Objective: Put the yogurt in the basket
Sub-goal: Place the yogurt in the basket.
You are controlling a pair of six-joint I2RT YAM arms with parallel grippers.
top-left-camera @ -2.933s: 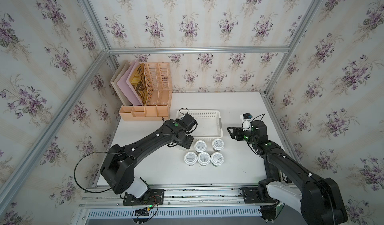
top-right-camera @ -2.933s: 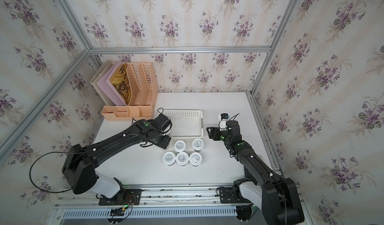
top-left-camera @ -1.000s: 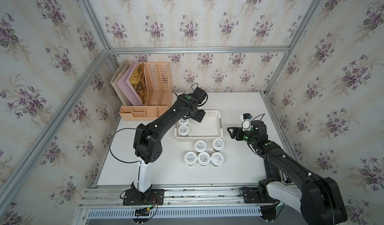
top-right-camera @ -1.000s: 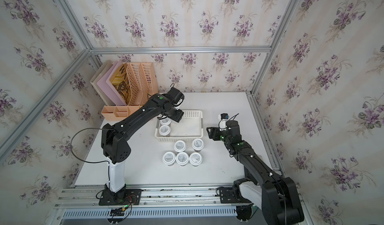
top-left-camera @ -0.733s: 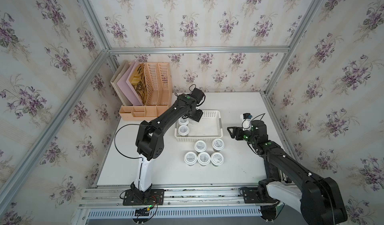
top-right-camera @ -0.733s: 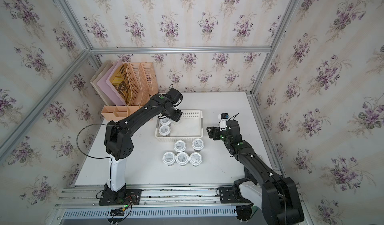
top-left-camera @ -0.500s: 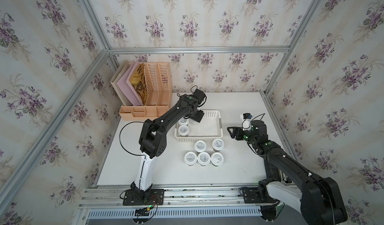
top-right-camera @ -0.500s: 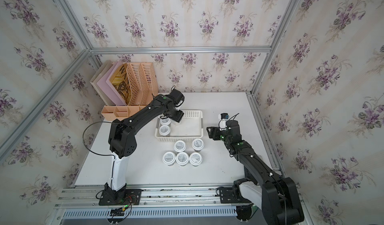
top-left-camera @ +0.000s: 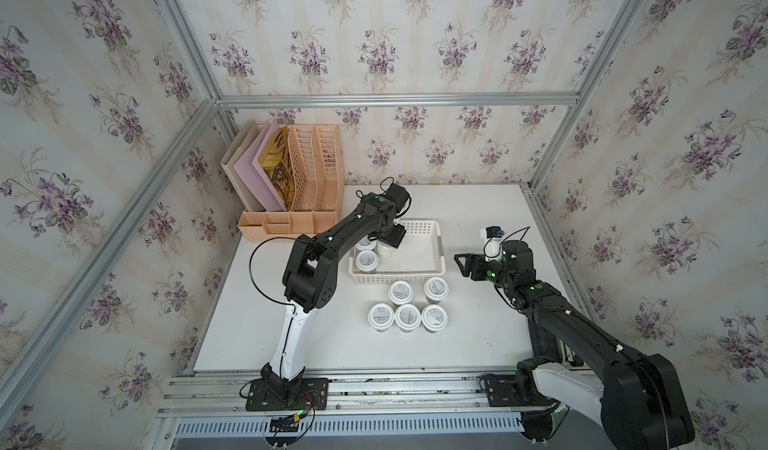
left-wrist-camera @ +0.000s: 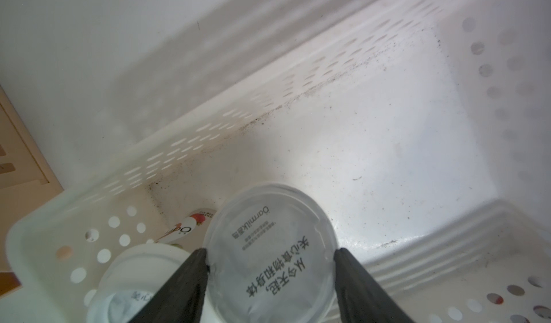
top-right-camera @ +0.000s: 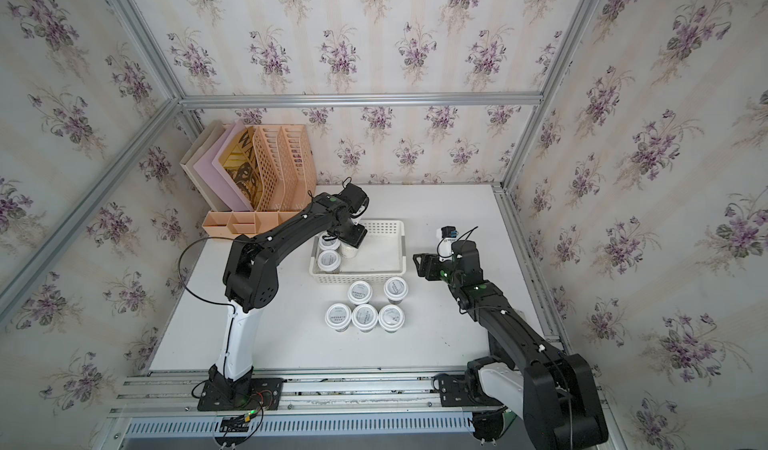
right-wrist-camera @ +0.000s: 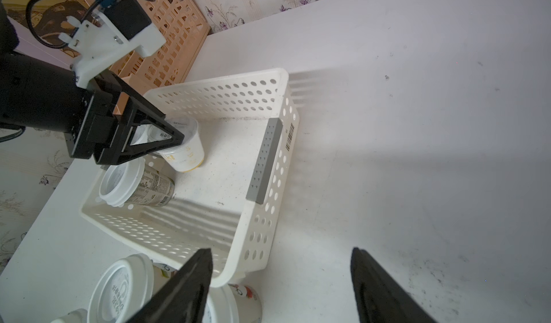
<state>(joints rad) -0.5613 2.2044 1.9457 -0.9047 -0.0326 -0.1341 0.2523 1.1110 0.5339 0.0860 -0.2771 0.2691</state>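
Note:
The white perforated basket [top-left-camera: 439, 244] [top-right-camera: 402, 244] [right-wrist-camera: 268, 163] sits mid-table. My left gripper [top-left-camera: 390, 242] [top-right-camera: 352, 240] [left-wrist-camera: 271, 251] reaches into its left end, shut on a tilted yogurt cup [top-left-camera: 384, 252] [left-wrist-camera: 269, 256] [right-wrist-camera: 186, 148], fingers pressing both sides of the lid. Two more yogurt cups [top-left-camera: 366, 260] [right-wrist-camera: 131, 184] stand beside it in the basket. Several yogurt cups [top-left-camera: 407, 316] [top-right-camera: 364, 315] stand on the table in front of the basket. My right gripper [top-left-camera: 461, 263] [top-right-camera: 417, 263] [right-wrist-camera: 281, 250] hovers open and empty, right of the basket.
A peach slatted file organizer [top-left-camera: 307, 178] [top-right-camera: 274, 169] holding folders stands at the back left, close to the left arm's wrist. Metal frame posts and wallpapered walls enclose the white table [top-left-camera: 478, 331].
The left arm swung from the basket's near left corner to above its left end, elbow raised, and has since eased slightly lower with the cup. The right arm has not moved.

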